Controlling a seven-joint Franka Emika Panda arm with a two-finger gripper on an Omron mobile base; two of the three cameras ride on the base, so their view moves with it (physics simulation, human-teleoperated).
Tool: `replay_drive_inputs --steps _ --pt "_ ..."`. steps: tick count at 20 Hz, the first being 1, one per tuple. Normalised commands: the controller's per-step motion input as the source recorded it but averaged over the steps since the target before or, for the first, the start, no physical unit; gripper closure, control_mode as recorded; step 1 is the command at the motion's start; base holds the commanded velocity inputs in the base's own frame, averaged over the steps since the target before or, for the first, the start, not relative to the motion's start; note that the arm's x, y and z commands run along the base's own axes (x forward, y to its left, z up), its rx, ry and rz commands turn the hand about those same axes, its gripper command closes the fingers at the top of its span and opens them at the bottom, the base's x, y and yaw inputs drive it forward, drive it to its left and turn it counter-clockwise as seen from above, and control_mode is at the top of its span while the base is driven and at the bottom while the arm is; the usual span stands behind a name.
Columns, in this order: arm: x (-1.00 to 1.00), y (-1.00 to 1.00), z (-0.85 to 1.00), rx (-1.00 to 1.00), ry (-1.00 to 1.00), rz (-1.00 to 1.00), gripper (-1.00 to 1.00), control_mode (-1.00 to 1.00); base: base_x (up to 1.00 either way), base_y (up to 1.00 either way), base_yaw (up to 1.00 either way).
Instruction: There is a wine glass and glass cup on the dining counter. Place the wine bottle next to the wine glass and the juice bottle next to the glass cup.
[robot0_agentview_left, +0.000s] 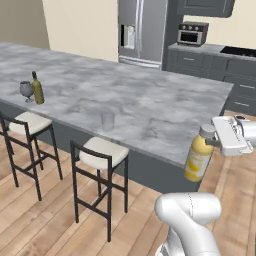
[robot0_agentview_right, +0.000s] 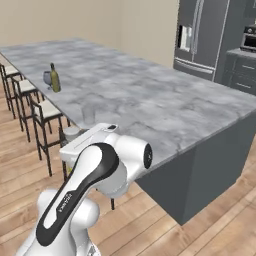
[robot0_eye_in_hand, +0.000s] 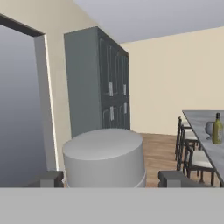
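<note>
Left base view: the hand sits at about 3 o'clock in the frame, off the near right corner of the dining surface, its fingers partly spread and clamped on the neck of the juice bottle just under the pale cap. The bottle hangs upright in the air in front of the surface's dark edge, clear of the marble top and above the wooden floor.

On the marble, at about 9 o'clock, the wine bottle stands upright with the wine glass just beside it on its left. The glass cup stands alone near the front edge, toward the frame's centre, well apart from that pair and from the held bottle. Two stools stand below the front edge.

Right base view: the wine bottle and wine glass appear at 10 o'clock, the glass cup nearer the arm. The arm hides most of the juice bottle; the pale shape at its left edge is probably the cap.

Hand view: the grey-white cap sits between the two dark fingertips at 6 o'clock; whether the pads press the bottle cannot be judged here.
</note>
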Motion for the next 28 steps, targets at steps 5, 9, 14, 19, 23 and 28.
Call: replay_drive_inputs --steps 5,9,14,19,23,28 --pt "0.0 0.0 0.0 0.0 0.0 0.0 1.0 1.0 0.3 0.57 -0.41" --pt "0.0 0.0 0.0 0.0 0.0 0.0 1.0 1.0 0.15 0.63 -0.37" --pt "0.0 0.0 0.0 0.0 0.0 0.0 1.0 1.0 0.04 0.67 -0.34" --pt "0.0 0.0 0.0 0.0 0.0 0.0 1.0 1.0 0.01 0.68 -0.31" --pt "0.0 0.0 0.0 0.0 0.0 0.0 1.0 1.0 -0.2 0.64 -0.25" --pt "0.0 0.0 0.0 0.0 0.0 0.0 1.0 1.0 -0.29 0.64 -0.2"
